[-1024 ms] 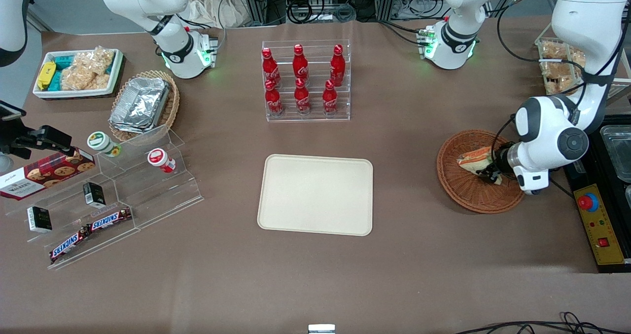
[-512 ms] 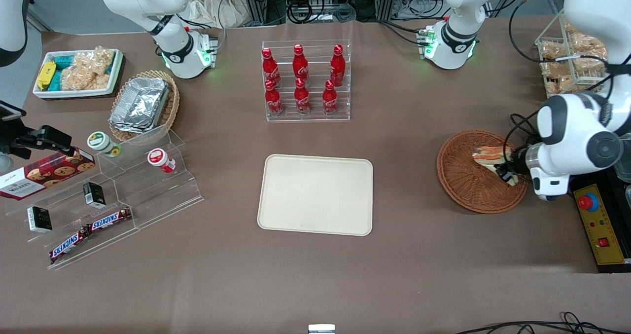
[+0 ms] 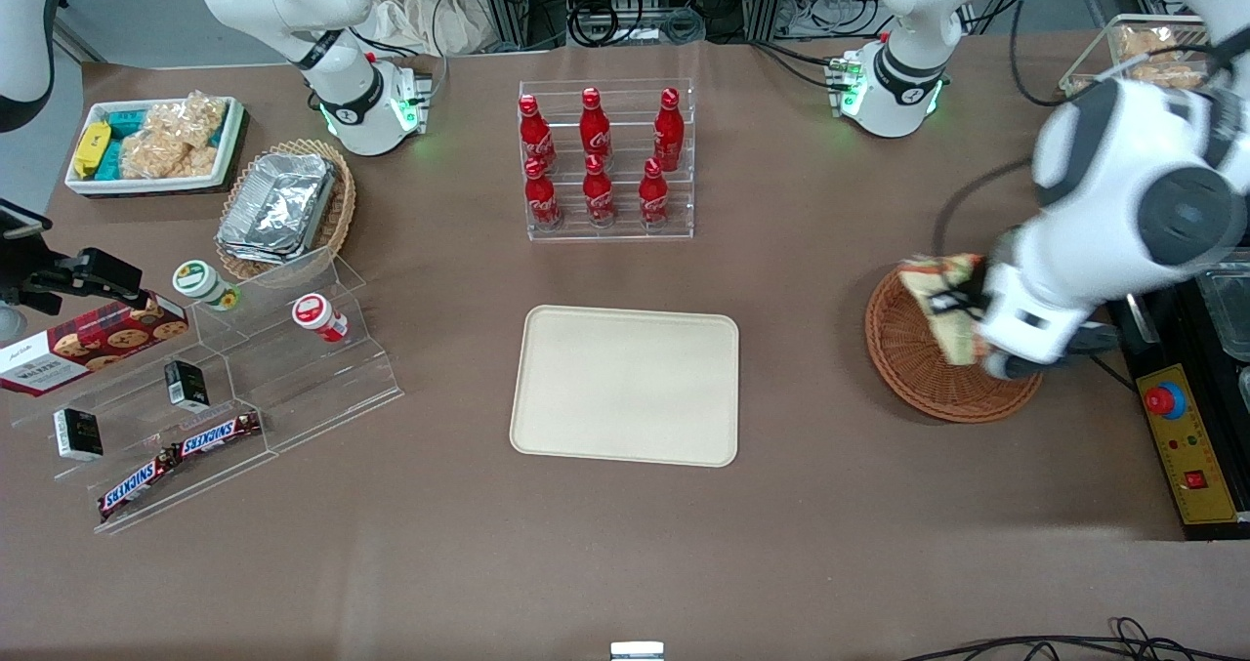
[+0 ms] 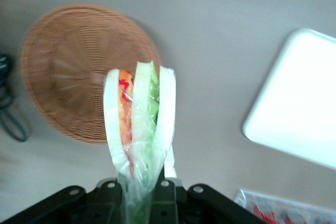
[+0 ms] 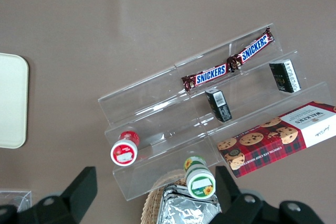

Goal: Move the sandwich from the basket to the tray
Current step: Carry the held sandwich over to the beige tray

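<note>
The claw (image 3: 962, 321) hangs above the basket (image 3: 918, 373), its two fingers (image 4: 110, 195) pressed against the sandwich (image 3: 945, 300) and holding it clear of the wicker. In the left wrist view the sandwich (image 4: 139, 124) stands on edge between the fingers, wrapped in clear film, with pale bread slices outside and orange-red and green layers between them; the film bunches where the fingers pinch it. The basket (image 4: 68, 72) shows below it with nothing resting on its weave, and the sandwich is not touching it.

The basket sits on the brown surface (image 3: 625, 544) toward the working arm's end. The tray (image 3: 625, 385) lies flat near the middle of the surface, well apart from the basket, with nothing on it. A corner of the tray (image 4: 299, 108) also shows in the left wrist view.

Farther from the front camera than the tray stands a clear rack of red bottles (image 3: 598, 158). Toward the parked arm's end are a tan wicker basket with a foil container (image 3: 278, 207), a white bin of snack packets (image 3: 156, 144) and a clear stepped stand (image 3: 234, 388) carrying Snickers bars (image 3: 181, 451) and small jars.
</note>
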Motion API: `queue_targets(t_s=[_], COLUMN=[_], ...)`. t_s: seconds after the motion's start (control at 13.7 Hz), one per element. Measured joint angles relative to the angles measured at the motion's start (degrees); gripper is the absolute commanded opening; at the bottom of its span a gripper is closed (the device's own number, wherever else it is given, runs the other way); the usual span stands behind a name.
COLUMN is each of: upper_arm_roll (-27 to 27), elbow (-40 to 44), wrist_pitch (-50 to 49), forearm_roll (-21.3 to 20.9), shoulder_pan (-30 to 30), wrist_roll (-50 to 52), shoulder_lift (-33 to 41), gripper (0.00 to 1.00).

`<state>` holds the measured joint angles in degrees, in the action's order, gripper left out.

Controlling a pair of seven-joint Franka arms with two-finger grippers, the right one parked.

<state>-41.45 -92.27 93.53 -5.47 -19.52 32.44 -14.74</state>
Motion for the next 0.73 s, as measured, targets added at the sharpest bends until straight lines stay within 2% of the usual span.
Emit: queue_targets(t_s=[0.15,0.22,0.59,0.73], upper_arm_roll=[-6.4,-7.36,-5.8,-2.91], elbow=[0.12,0.16,4.94,7.17], wrist_pitch=[3.66,6.29,16.27,20.17], forearm_roll=[-1.5,-4.58,-23.62,-26.31], shoulder_pan=[2.06,4.87,22.21,25.25], wrist_roll=[-0.02,0.02,13.57,14.07], shoulder_lift=[-4.2,-7.11,-26.33,-31.57], gripper=[0.0,0.0,0.0,0.0])
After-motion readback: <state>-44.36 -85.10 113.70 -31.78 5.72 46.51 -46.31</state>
